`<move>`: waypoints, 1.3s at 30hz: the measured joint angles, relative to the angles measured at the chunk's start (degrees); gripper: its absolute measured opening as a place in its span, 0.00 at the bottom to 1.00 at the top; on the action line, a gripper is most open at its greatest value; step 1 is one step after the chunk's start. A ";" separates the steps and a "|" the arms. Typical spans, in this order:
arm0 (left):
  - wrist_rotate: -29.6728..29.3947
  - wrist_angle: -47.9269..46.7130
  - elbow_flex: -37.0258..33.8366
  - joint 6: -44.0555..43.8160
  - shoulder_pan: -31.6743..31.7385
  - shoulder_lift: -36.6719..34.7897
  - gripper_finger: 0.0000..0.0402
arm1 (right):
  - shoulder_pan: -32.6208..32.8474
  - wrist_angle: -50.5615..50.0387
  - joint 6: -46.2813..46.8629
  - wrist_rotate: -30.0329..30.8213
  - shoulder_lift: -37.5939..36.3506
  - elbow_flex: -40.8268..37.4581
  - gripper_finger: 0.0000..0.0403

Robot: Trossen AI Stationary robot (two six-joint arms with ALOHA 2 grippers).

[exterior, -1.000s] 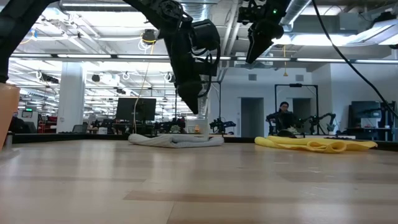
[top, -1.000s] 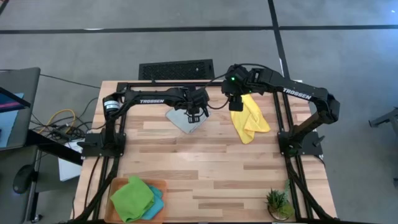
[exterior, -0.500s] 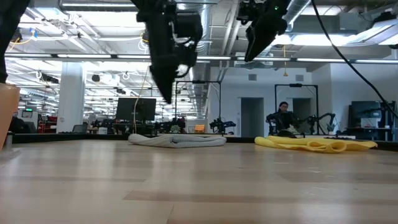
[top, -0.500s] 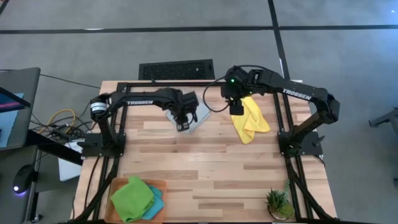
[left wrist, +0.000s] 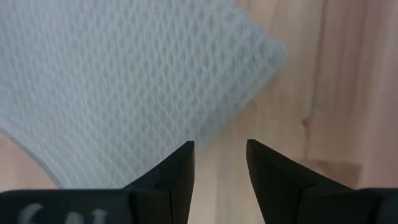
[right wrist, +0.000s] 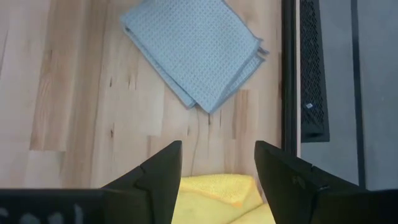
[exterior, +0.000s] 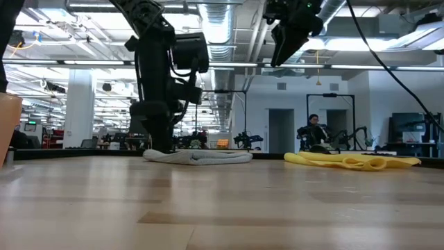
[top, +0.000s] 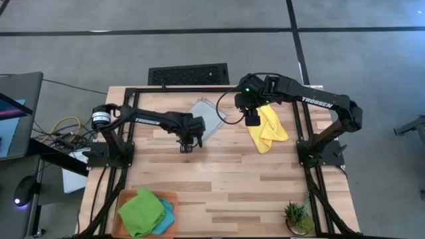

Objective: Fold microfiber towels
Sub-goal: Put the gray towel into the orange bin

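Wooden table (top: pixel 219 179) seen from above, two dark arms reaching in from far corners. Orange tray (top: pixel 174 196) at near left corner, holding green towel (top: pixel 141 210) atop teal towel (top: pixel 166 216). Yellow towel (top: pixel 269 129) crumpled at far right. Grey towel (top: pixel 209 117) folded flat at far centre. Right gripper (top: pixel 252 121) above yellow towel's edge, fingers spread, empty. Left gripper (top: pixel 186 147) just beside grey towel's near edge, fingers apart, holding nothing. Small potted plant (top: pixel 296 216) at near right corner.
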 joint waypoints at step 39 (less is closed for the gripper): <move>-0.90 14.44 -3.30 8.63 -1.02 6.02 0.12 | -0.11 -1.32 1.56 0.00 -0.02 0.02 0.56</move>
